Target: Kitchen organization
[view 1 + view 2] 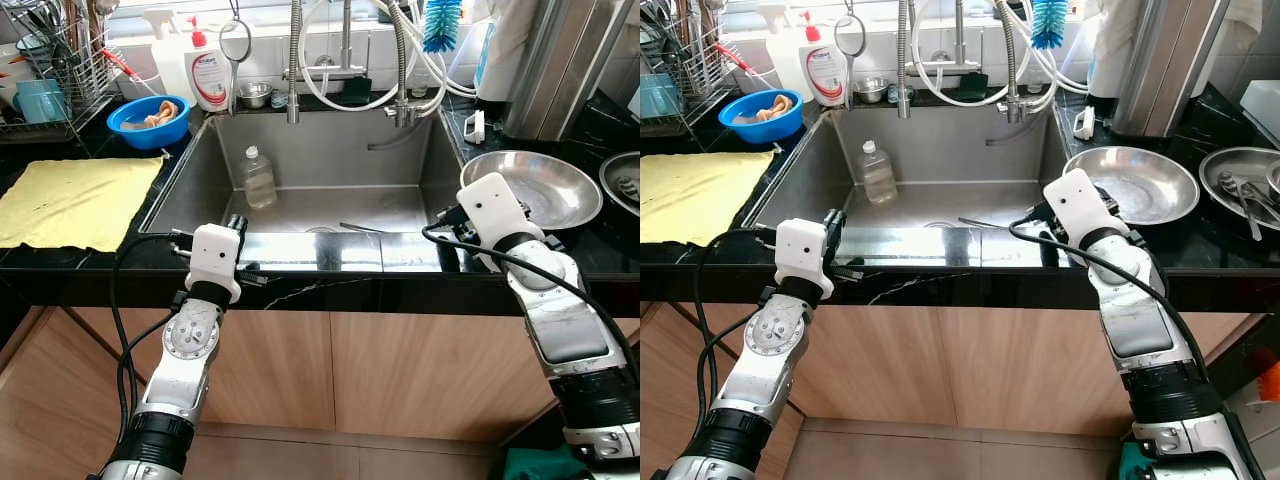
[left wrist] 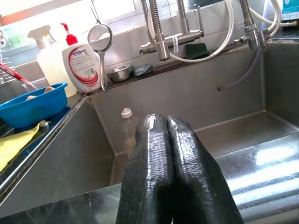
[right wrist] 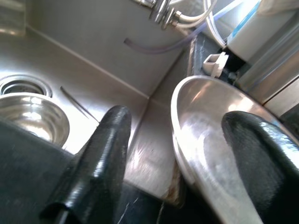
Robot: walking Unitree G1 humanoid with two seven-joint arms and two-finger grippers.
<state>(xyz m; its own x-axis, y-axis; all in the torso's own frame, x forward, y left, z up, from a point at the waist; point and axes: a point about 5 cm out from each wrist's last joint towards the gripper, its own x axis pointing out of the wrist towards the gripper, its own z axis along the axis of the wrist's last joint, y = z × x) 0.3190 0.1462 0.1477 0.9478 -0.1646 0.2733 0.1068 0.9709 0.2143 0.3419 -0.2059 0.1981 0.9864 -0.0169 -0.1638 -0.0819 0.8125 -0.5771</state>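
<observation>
two grippers hover at the sink (image 1: 200, 180) edge: left gripper (image 2: 173, 154) fingers pressed together and empty, right gripper (image 3: 187, 154) fingers spread around the steel pan (image 1: 545, 185) rim on the table (image 1: 300, 290). plastic bottle (image 1: 258, 178) stands in the sink; yellow cloth (image 1: 75, 200) and blue bowl (image 1: 148, 120) lie left.

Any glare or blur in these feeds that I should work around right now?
Left eye view: sharp, with bright glare on the sink front ledge. Left wrist view: background crisp, shut left gripper shiny and close; window light washes out the top corner. Right wrist view: soft and blurred around the open right gripper, steel bowl rim smeared by reflection.
</observation>
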